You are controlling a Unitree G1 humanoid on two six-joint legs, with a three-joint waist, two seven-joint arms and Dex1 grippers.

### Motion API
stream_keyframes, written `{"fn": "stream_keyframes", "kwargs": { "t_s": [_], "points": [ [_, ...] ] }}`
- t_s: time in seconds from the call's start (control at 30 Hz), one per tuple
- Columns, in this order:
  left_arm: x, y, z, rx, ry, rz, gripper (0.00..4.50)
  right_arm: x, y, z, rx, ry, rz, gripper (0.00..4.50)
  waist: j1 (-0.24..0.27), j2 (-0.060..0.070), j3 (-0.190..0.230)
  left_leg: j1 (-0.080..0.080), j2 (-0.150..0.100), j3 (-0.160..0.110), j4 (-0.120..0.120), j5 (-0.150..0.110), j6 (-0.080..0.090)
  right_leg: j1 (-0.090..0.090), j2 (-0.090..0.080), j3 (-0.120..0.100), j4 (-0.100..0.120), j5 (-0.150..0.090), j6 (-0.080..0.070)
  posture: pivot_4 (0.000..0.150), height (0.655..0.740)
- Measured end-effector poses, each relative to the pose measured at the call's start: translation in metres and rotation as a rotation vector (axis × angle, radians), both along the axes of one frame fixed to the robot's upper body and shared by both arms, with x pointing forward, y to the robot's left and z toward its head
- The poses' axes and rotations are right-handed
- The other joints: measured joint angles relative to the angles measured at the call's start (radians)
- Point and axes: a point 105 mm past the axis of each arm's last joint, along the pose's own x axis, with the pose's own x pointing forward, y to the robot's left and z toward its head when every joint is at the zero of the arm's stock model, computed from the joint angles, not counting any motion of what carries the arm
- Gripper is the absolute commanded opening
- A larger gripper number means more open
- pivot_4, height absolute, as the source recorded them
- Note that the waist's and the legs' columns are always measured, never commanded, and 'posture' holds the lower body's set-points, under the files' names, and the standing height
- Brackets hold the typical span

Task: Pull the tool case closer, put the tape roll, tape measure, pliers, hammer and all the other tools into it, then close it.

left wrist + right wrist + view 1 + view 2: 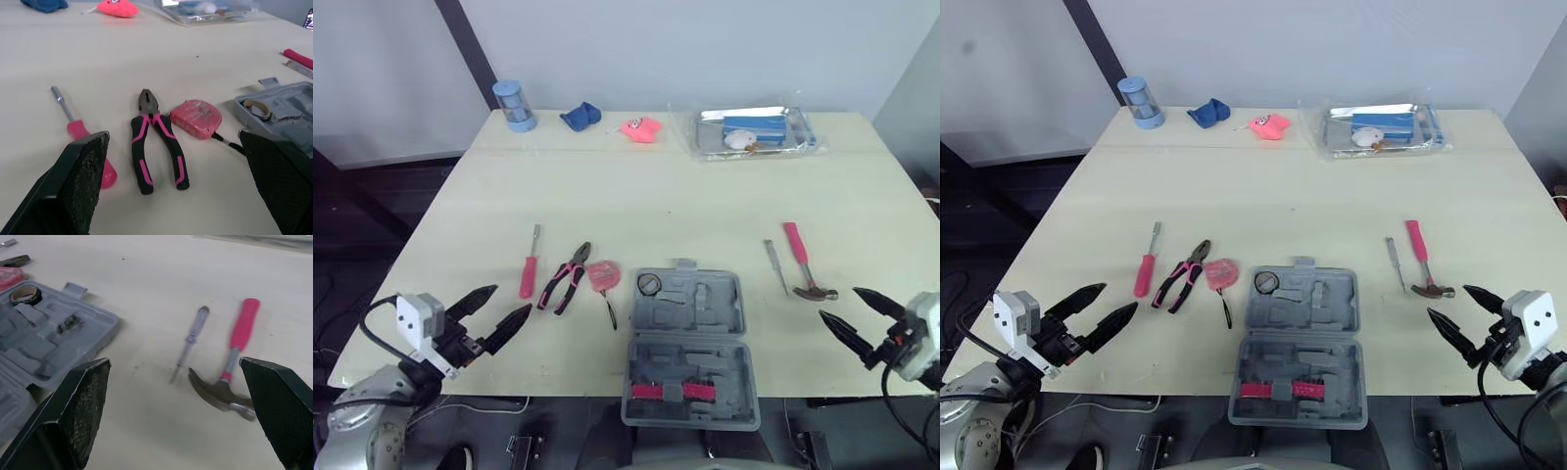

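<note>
The grey tool case (690, 345) lies open at the table's front edge, lid toward me, with the tape roll (649, 285) in its tray. To its left lie the pink tape measure (603, 276), the pink-handled pliers (565, 278) and a pink screwdriver (529, 264). To its right lie a thin clear-handled screwdriver (775, 265) and the pink-handled hammer (804, 263). My left gripper (495, 313) is open near the front left edge, short of the screwdriver. My right gripper (852, 312) is open at the front right, just short of the hammer head.
Along the table's far edge stand a blue cylinder (514, 106), a blue cloth (579, 117), a pink object (642, 128) and a clear plastic bag (749, 132) with items inside. The wide middle of the table (656, 196) is bare.
</note>
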Motion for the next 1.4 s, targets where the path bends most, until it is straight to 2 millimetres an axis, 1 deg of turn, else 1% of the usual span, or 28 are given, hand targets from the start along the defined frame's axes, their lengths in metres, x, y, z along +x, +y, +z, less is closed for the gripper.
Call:
{"fn": "stream_keyframes", "kwargs": {
  "t_s": [0.03,0.07,0.13,0.23,0.3,0.37,0.4,0.43,0.5,0.57,0.7,0.8,1.03,1.13,1.27,1.4],
  "points": [
    [0.001,-0.001,0.002,0.003,-0.008,-0.007,4.50,0.001,0.003,0.000,-0.001,0.001,0.007,4.43,0.000,0.000,0.000,0.000,0.000,0.000,0.000,0.000,0.000,0.000,0.000,0.000,0.000,0.000,0.000,0.150,0.7400],
    [0.004,-0.007,0.007,0.018,-0.013,-0.036,4.50,0.006,0.010,0.000,0.000,-0.006,0.033,4.43,0.000,0.000,0.000,0.000,0.000,0.000,0.000,0.000,0.000,0.000,0.000,0.000,0.000,0.000,0.000,0.150,0.7400],
    [0.007,-0.011,0.007,0.017,-0.007,-0.048,4.50,0.008,0.014,0.002,0.001,-0.017,0.051,4.43,0.000,0.000,0.000,0.000,0.000,0.000,0.000,0.000,0.000,0.000,0.000,0.000,0.000,0.000,0.000,0.150,0.7400],
    [0.013,-0.022,0.005,0.007,0.017,-0.033,4.50,0.012,0.026,0.010,-0.006,-0.062,0.124,4.43,0.000,0.000,0.000,0.000,0.000,0.000,0.000,0.000,0.000,0.000,0.000,0.000,0.000,0.000,0.000,0.150,0.7400],
    [0.012,-0.042,0.001,-0.023,0.038,-0.046,4.50,0.012,0.036,0.017,-0.017,-0.096,0.203,4.43,-0.001,0.000,0.000,0.000,0.000,0.000,0.000,0.000,0.000,0.000,0.000,0.000,0.000,0.000,0.000,0.150,0.7400],
    [0.010,-0.048,-0.003,-0.043,0.057,-0.026,4.50,0.011,0.039,0.021,-0.021,-0.103,0.246,4.43,-0.001,0.000,0.000,0.000,0.000,0.000,0.001,0.000,0.000,0.000,0.000,0.000,0.000,0.000,0.000,0.150,0.7400],
    [0.009,-0.065,-0.009,-0.086,0.087,-0.001,4.50,0.007,0.046,0.026,-0.027,-0.103,0.339,4.43,0.001,0.000,0.000,0.000,0.000,0.000,0.001,0.000,0.000,0.000,-0.001,0.000,0.000,0.000,0.001,0.150,0.7400],
    [0.008,-0.072,-0.012,-0.092,0.105,-0.008,4.50,0.006,0.048,0.027,-0.024,-0.108,0.365,4.43,0.001,-0.001,0.000,0.000,0.000,-0.001,0.001,0.000,0.000,0.001,0.000,0.000,0.000,0.000,0.000,0.150,0.7400],
    [0.007,-0.081,-0.016,-0.085,0.130,-0.005,4.50,0.003,0.051,0.030,-0.023,-0.115,0.417,4.43,0.003,-0.001,0.000,0.000,0.000,-0.002,0.001,0.000,0.000,0.001,0.000,-0.001,0.000,0.000,0.000,0.150,0.7400],
    [0.010,-0.088,-0.017,-0.075,0.137,0.040,4.50,-0.003,0.055,0.032,-0.022,-0.115,0.489,4.43,0.006,-0.001,0.000,0.000,-0.001,-0.002,0.001,0.000,0.000,0.001,0.000,-0.001,0.000,0.000,0.000,0.150,0.7400],
    [0.018,-0.087,-0.020,-0.054,0.165,0.147,4.50,-0.011,0.059,0.035,-0.026,-0.105,0.587,4.43,0.005,-0.001,0.000,0.000,-0.001,-0.002,0.002,0.000,0.000,0.001,0.000,-0.001,0.000,0.000,0.000,0.150,0.7400],
    [0.020,-0.096,-0.025,-0.074,0.216,0.196,4.50,-0.013,0.063,0.040,-0.027,-0.119,0.639,4.43,0.004,-0.001,0.000,0.000,-0.001,-0.002,0.002,0.000,0.000,0.001,0.000,-0.001,0.000,0.000,0.000,0.150,0.7400],
    [0.028,-0.108,-0.041,-0.068,0.314,0.294,4.50,-0.012,0.068,0.046,-0.036,-0.141,0.666,4.43,0.007,-0.001,0.000,-0.001,-0.001,-0.002,0.002,0.000,0.000,0.001,0.000,-0.001,0.000,0.000,0.000,0.150,0.7400],
    [0.036,-0.118,-0.041,-0.036,0.312,0.313,4.50,-0.012,0.069,0.047,-0.039,-0.144,0.668,4.43,0.009,-0.001,0.000,0.000,-0.002,-0.002,0.002,0.000,0.000,0.002,0.000,-0.001,0.000,0.000,0.001,0.150,0.7400],
    [0.039,-0.123,-0.047,-0.029,0.336,0.352,4.50,-0.013,0.070,0.046,-0.038,-0.137,0.668,4.43,0.009,-0.001,0.000,-0.001,-0.002,-0.002,0.002,0.000,0.000,0.001,0.000,-0.001,0.000,0.000,0.001,0.150,0.7400],
    [0.040,-0.129,-0.051,-0.025,0.349,0.345,4.50,-0.015,0.072,0.049,-0.046,-0.138,0.676,4.43,0.009,-0.001,0.000,-0.001,-0.002,-0.002,0.002,0.000,0.000,0.001,0.000,-0.001,0.000,0.000,0.001,0.150,0.7400]
  ]
}}
